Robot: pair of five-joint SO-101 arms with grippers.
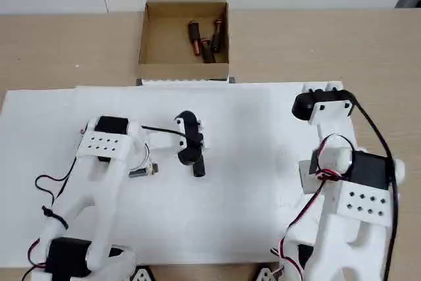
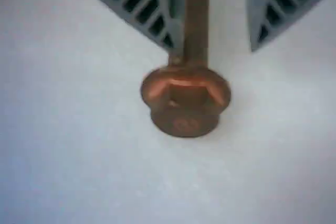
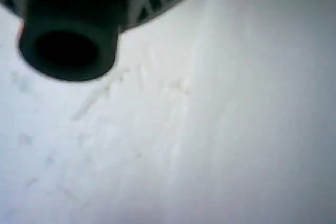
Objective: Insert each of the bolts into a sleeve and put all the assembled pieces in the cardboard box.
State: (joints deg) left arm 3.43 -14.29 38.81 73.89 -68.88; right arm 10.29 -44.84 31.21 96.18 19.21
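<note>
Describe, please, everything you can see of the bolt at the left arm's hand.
The bolt looks like copper-coloured metal, with a flanged hexagonal head on a round shank. The head points out from the left hand, and the shank runs back into it. Behind it lies white paper; whether the head touches it is unclear.

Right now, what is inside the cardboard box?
Inside the cardboard box lie about three dark sleeve-and-bolt pieces, bunched toward one side. They overlap, so whatever lies beneath them, and the exact count, is hidden.
</note>
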